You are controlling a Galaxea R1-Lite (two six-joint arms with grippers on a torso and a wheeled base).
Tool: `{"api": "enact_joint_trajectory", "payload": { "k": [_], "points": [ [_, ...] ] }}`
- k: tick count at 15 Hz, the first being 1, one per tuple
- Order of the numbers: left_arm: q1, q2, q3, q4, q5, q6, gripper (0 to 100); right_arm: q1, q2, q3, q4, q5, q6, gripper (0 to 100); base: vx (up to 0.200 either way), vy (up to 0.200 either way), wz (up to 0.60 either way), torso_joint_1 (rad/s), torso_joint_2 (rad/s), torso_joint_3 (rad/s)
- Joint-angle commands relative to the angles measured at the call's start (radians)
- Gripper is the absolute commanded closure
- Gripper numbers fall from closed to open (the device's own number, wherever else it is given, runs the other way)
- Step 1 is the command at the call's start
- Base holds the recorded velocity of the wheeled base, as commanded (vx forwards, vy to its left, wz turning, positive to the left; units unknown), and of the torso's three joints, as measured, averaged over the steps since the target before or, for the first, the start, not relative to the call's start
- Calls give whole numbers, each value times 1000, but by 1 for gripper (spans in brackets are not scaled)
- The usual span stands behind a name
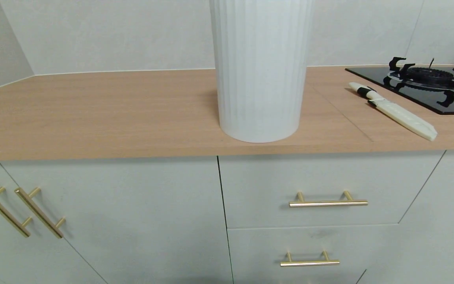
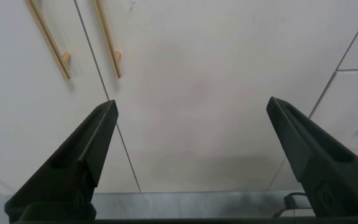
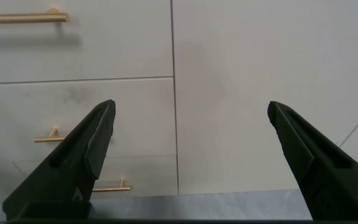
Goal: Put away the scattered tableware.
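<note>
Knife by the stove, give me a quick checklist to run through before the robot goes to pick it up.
1. Knife lying flat on the countertop, nothing lying on it: ok.
2. Left pincer open and empty: ok.
3. Right pincer open and empty: ok.
4. Either pincer up at the knife: not ok, both face the cabinet fronts below the countertop.
5. Room inside the white ribbed container: cannot tell, its top is cut off.

place: kitchen | wooden countertop (image 1: 93, 114) | gas hob (image 1: 428, 77) (black glass) | drawers (image 1: 313, 177)
</note>
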Motion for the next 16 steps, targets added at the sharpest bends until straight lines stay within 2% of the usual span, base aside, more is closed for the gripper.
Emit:
{"api": "enact_joint_trajectory", "payload": {
  "k": [1,8,12,16],
  "points": [
    [0,0,0,0,0,0,0,0,0,0,-1,0,0,0,0,0,0,0,0,0],
    [0,0,0,0,0,0,0,0,0,0,-1,0,0,0,0,0,0,0,0,0],
    [0,0,0,0,0,-1,0,0,0,0,-1,0,0,0,0,0,0,111,-245,-223],
    [0,0,0,0,0,-1,0,0,2,0,-1,0,0,0,0,0,0,89,-507,-276]
  ]
}}
